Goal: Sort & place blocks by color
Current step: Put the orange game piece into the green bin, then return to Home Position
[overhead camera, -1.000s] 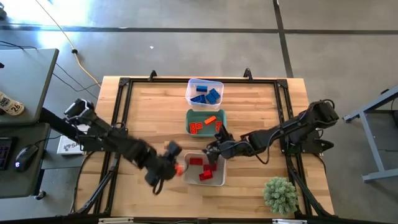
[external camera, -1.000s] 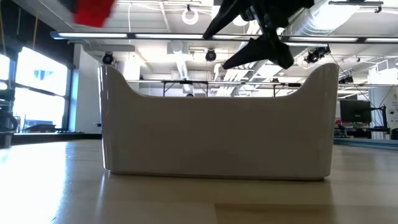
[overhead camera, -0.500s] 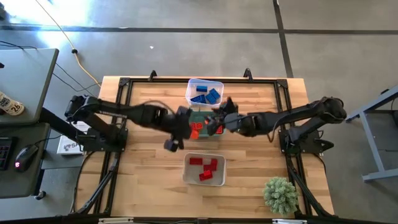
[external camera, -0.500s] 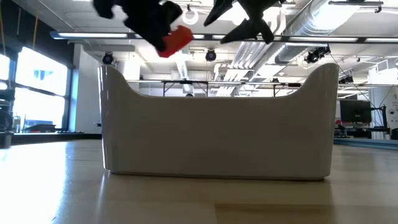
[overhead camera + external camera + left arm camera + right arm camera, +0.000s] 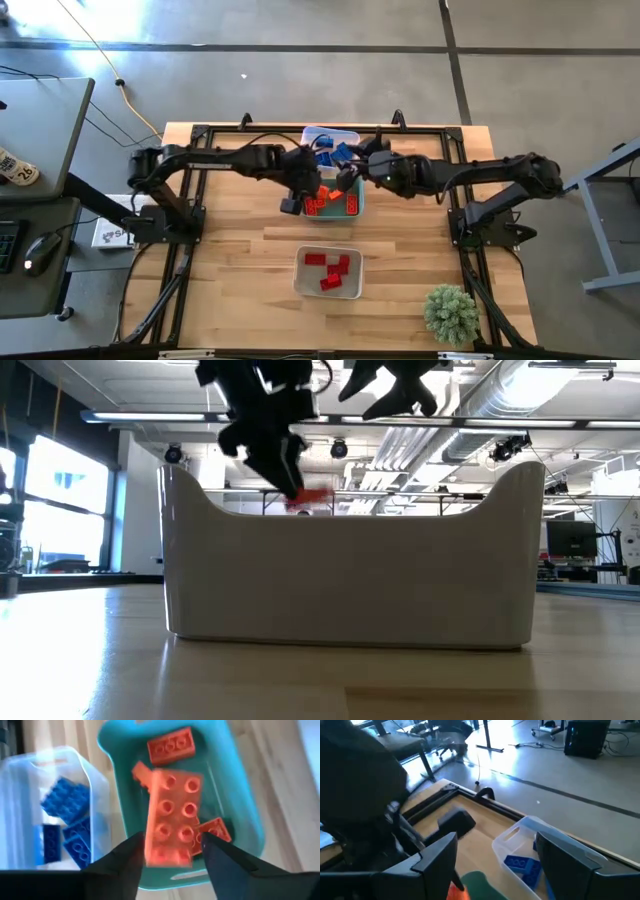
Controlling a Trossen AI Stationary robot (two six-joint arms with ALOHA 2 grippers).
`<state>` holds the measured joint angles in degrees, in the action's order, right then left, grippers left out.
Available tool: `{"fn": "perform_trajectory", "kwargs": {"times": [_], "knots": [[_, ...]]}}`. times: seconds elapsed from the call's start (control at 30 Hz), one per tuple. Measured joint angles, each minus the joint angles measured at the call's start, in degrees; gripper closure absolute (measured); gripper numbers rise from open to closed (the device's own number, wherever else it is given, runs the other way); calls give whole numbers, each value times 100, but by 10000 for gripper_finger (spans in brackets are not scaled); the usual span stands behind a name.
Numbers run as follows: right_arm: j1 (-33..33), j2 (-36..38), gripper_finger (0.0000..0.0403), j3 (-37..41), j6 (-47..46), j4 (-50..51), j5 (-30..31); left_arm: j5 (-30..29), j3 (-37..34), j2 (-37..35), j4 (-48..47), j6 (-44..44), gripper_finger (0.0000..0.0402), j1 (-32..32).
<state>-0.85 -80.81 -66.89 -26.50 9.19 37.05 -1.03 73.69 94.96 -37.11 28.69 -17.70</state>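
Note:
My left gripper (image 5: pixel 308 193) hovers over the teal bin (image 5: pixel 352 209), opening to let go of an orange two-by-four studded block (image 5: pixel 172 820). Other orange blocks (image 5: pixel 170 747) lie on the teal bin's floor. In the low view that block (image 5: pixel 310 497) shows as an orange blur at the tip of my left gripper (image 5: pixel 293 482). My right gripper (image 5: pixel 347 174) is open and holds nothing, above the gap between the teal bin and the clear bin (image 5: pixel 348 136) of blue blocks (image 5: pixel 322 157). Red blocks (image 5: pixel 328 268) lie in the grey bin (image 5: pixel 302 282). My left gripper's fingers are spreading off the orange block at its near end (image 5: pixel 172 860), with a gap between the block and the right finger (image 5: pixel 125 862). The fingers come from above, slanting down. The block is lifted clear over the teal bin, its studded face turned toward the wrist camera.
The three bins stand in a row down the table's middle, the clear one farthest and the grey one nearest. A small green plant (image 5: pixel 450 312) sits at the near right corner. Bare wood lies left and right of the bins. The grey bin (image 5: pixel 350 580) fills the low view.
My left gripper has carried the orange block from beside the grey bin's left wall toward the far edge and now hangs lower, over the teal bin. My right gripper has drawn back from over the grey bin toward the far edge, past the teal bin.

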Motion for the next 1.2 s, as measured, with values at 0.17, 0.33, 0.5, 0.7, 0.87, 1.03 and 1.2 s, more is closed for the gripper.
{"fn": "perform_trajectory", "kwargs": {"times": [0.17,0.33,0.5,0.7,0.87,1.03,1.2], "knots": [[-319,12,144,0,0,294,-426,39,0,325,60,0,187,-72],[-561,12,144,0,0,603,-611,-44,0,332,457,-536,179,-74],[-684,12,144,0,161,692,-650,555,4,-118,564,-1070,183,-237],[-705,10,144,0,524,677,-934,1045,0,-908,403,-1605,184,-325],[-705,8,144,0,601,592,-950,1042,0,-1668,410,-1838,184,-245],[-705,8,144,0,603,578,-937,679,-383,-2532,703,-2062,185,-57],[-701,6,144,0,603,555,-917,142,-1453,-3704,875,-2334,188,106]]}}
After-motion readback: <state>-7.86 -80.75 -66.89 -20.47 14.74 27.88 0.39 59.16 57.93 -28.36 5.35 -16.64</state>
